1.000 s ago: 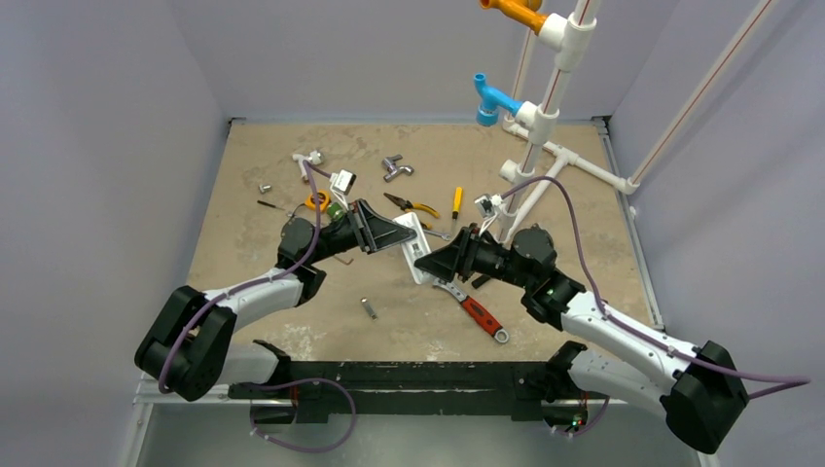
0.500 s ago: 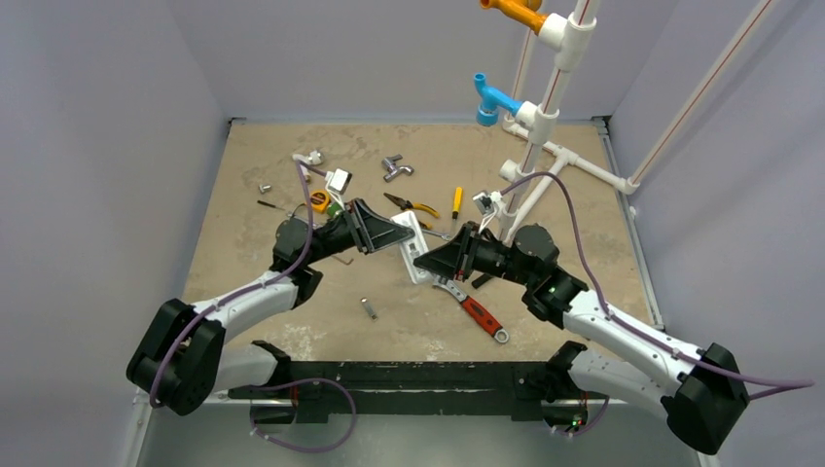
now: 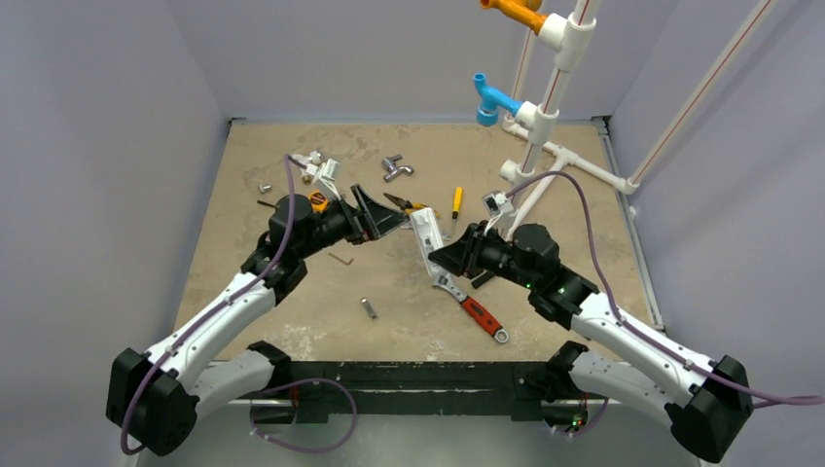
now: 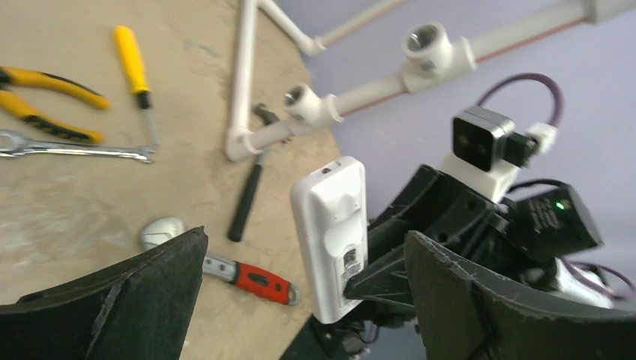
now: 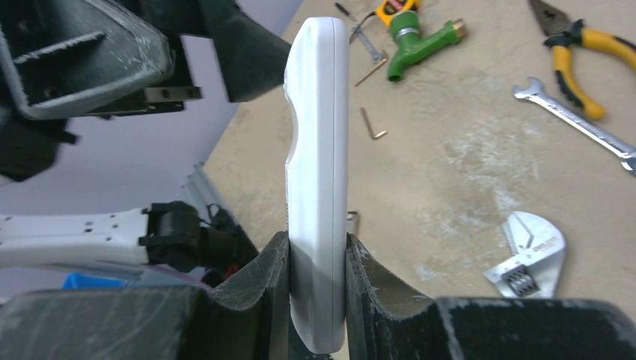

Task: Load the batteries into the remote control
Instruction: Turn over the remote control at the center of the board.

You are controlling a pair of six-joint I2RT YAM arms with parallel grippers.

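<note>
From above: remote control (image 3: pixel 424 238) held clear of the bench (image 3: pixel 409 331), slanted, its lower end pinched in the right gripper (image 3: pixel 440 259). Left gripper (image 3: pixel 386 216) near the remote's upper end, apart from it, jaws spread and empty. Red-handled wrench (image 3: pixel 480 313) lying on the bench just beside the right gripper. No batteries to be made out anywhere here.

From the left wrist: remote nearly upright, framed between this camera's own spread fingers (image 4: pixel 120 300), back face turned this way, with a recessed panel and a small label low down. Cannot tell whether a cover sits over the recess.

From the right wrist: remote edge-on, clamped across its thickness at the lower end, jaws pressed against both flat faces.

Judged as light, stiff, smooth-shelled plastic, apt to slip or pivot if pushed at the free end. Best gripped low on the flat faces, leaving the recess open to the other arm. Batteries likely small, hard and prone to roll; best taken across the barrel.
</note>
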